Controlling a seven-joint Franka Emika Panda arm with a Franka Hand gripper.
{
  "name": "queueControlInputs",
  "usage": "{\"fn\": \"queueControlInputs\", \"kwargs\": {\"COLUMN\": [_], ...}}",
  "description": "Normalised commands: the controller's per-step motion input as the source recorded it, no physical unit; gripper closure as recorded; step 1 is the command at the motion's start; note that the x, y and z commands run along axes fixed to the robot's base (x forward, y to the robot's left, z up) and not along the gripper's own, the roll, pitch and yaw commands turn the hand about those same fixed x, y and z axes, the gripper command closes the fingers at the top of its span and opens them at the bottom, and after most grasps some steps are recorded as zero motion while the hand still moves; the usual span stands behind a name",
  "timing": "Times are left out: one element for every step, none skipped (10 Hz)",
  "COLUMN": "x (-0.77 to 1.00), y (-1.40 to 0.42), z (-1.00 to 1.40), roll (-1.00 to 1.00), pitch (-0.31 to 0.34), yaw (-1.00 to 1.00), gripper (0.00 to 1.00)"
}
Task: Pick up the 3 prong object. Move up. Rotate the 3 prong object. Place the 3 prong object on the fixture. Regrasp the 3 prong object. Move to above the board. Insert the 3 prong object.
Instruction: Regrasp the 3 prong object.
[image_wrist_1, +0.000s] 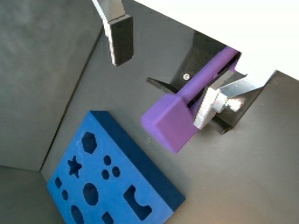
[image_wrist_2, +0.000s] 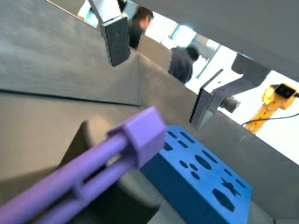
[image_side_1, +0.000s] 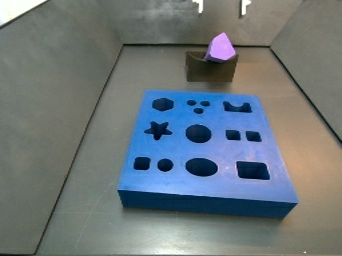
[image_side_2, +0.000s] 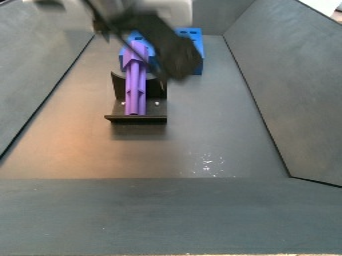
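The purple 3 prong object (image_side_1: 221, 46) stands leaning in the dark fixture (image_side_1: 210, 68) at the far end of the floor. It also shows in a side view (image_side_2: 136, 80) and in both wrist views (image_wrist_1: 181, 109) (image_wrist_2: 105, 166). My gripper (image_side_1: 222, 6) hangs above it, open, with nothing between the fingers (image_wrist_1: 121, 39). In a wrist view the gripper (image_wrist_1: 167, 74) straddles the piece's upper end. Nearby lies the blue board (image_side_1: 201, 145) with its shaped holes, which shows in a wrist view too (image_wrist_1: 111, 179). The gripper (image_side_2: 140, 25) is blurred in a side view.
Grey walls (image_side_1: 80, 110) enclose the dark floor on all sides. The fixture's base plate (image_side_2: 136, 118) sits between the board (image_side_2: 187, 45) and the open floor. Beyond the wall a wrist view shows people (image_wrist_2: 181, 61) in the background.
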Motion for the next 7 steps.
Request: {"fn": "queueControlInputs", "kwargs": {"x": [-0.03,-0.06,-0.08,-0.06,-0.05,-0.03,-0.02], "y": [-1.00,-1.00,-0.91,-0.73,-0.61,-0.35,-0.15], "z": [0.92,0.89,0.73,0.51,0.36,0.09,0.04], "roll": [1.00,1.00,1.00,1.00,1.00,1.00,1.00], "pitch": [0.042,0.034,0.028,0.025,0.024,0.020,0.018], "yaw": [0.02,0.02,0.02,0.02,0.02,0.02,0.02], "gripper": [0.00,0.00,0.00,0.00,0.00,0.00,0.00]}}
